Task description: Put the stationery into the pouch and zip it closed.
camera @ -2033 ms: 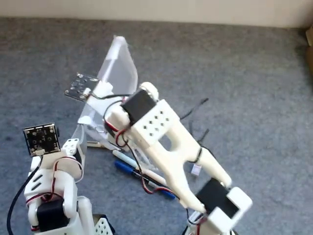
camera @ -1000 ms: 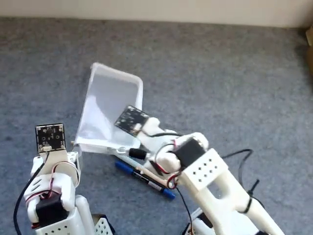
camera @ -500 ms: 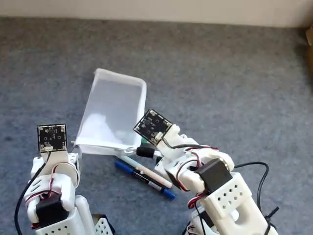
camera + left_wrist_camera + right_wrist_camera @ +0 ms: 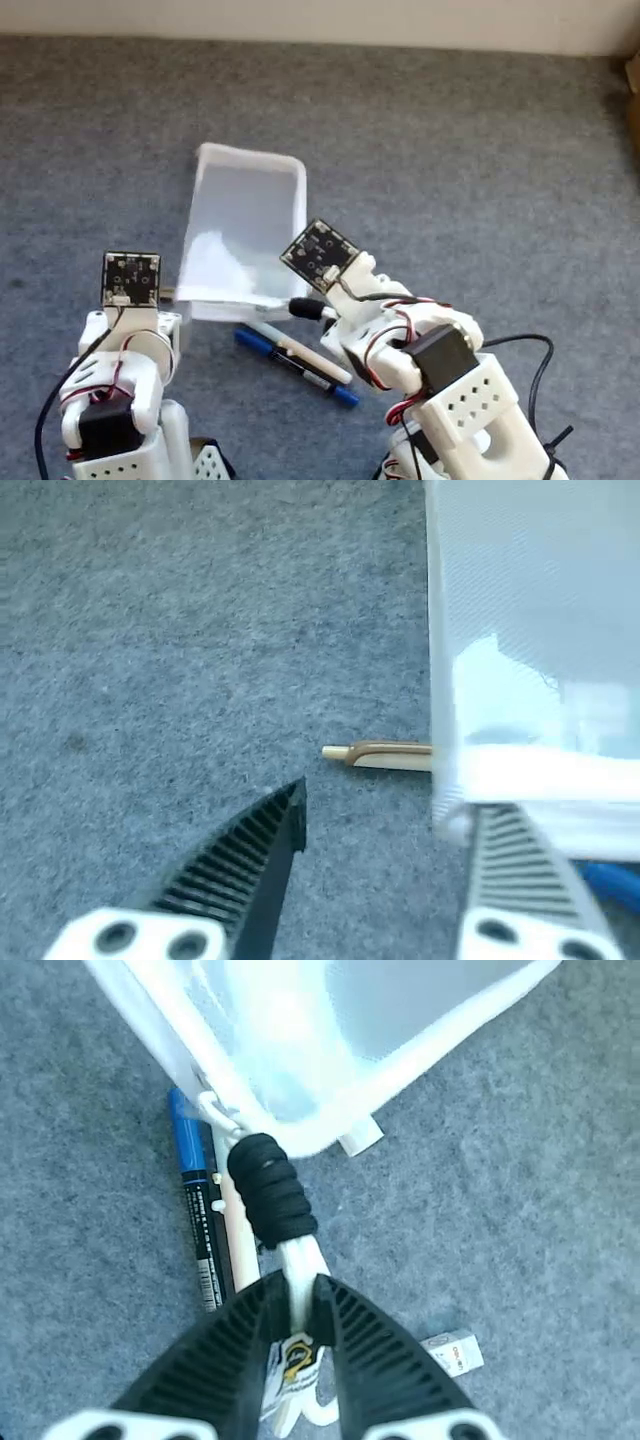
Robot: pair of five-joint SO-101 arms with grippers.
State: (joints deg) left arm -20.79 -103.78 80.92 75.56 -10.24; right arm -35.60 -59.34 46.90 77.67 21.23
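A translucent white pouch (image 4: 245, 225) lies flat on the grey carpet. My right gripper (image 4: 297, 1297) is shut on the pouch's white pull cord, just behind its black wrapped grip (image 4: 270, 1198), at the pouch's near right corner (image 4: 308, 308). Beside that corner, a blue-and-black pen (image 4: 295, 365) and a white pen (image 4: 297, 347) rest on the carpet. My left gripper (image 4: 385, 820) hangs open over the pouch's near left corner (image 4: 450, 800). A gold-tipped pen (image 4: 375, 754) pokes out from under the pouch (image 4: 530, 630) there.
A small white tag (image 4: 452, 1352) lies on the carpet near my right gripper. The left arm (image 4: 120, 360) stands at the near left, the right arm (image 4: 440, 390) at the near right. Open carpet stretches beyond and to the right of the pouch.
The right arm has drawn back toward the near edge, pulling the raised pouch down flat. The pouch has slid slightly right. The left arm has edged right toward the pouch's corner.
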